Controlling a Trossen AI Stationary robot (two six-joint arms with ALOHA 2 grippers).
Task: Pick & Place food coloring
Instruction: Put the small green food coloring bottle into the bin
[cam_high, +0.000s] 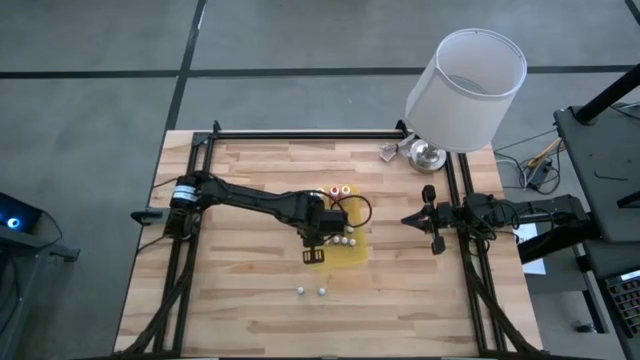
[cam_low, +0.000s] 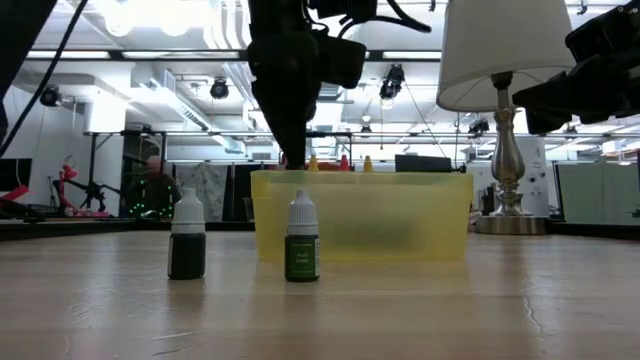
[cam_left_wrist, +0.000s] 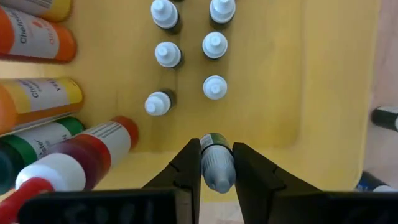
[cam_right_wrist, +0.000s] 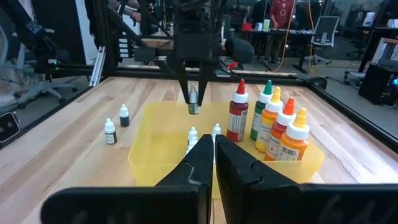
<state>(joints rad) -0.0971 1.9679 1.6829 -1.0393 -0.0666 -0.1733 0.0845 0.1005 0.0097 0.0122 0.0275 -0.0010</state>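
While the left gripper (cam_left_wrist: 217, 167) hangs above the yellow tray (cam_right_wrist: 149, 158), its fingers are clamped narrowly on the cap end of one small food coloring bottle (cam_right_wrist: 193, 102), which hangs clear of the tray floor. Six small white-capped bottles (cam_left_wrist: 214, 45) already stand upright in two short rows inside the tray, just beside a cluster of larger squeeze bottles (cam_right_wrist: 273, 124) with red, green and orange tips. Two more small bottles (cam_low: 187, 237) stand on the wooden table (cam_high: 250, 300), outside the tray on its near side.

The step in hand appears to be placement of the held bottle. Recommended procedure:

1. Align the bottle with the vacant floor next to the standing rows, apart from the nearest cap (cam_left_wrist: 215, 87).
2. Lower vertically until the base seats; avoid lateral travel, since the standing bottles are likely to tip on contact.
3. Part the fingers only as far as release requires, then retract straight up.

The right gripper (cam_right_wrist: 212, 149) waits near the table's right edge with its fingers pressed together, holding nothing.
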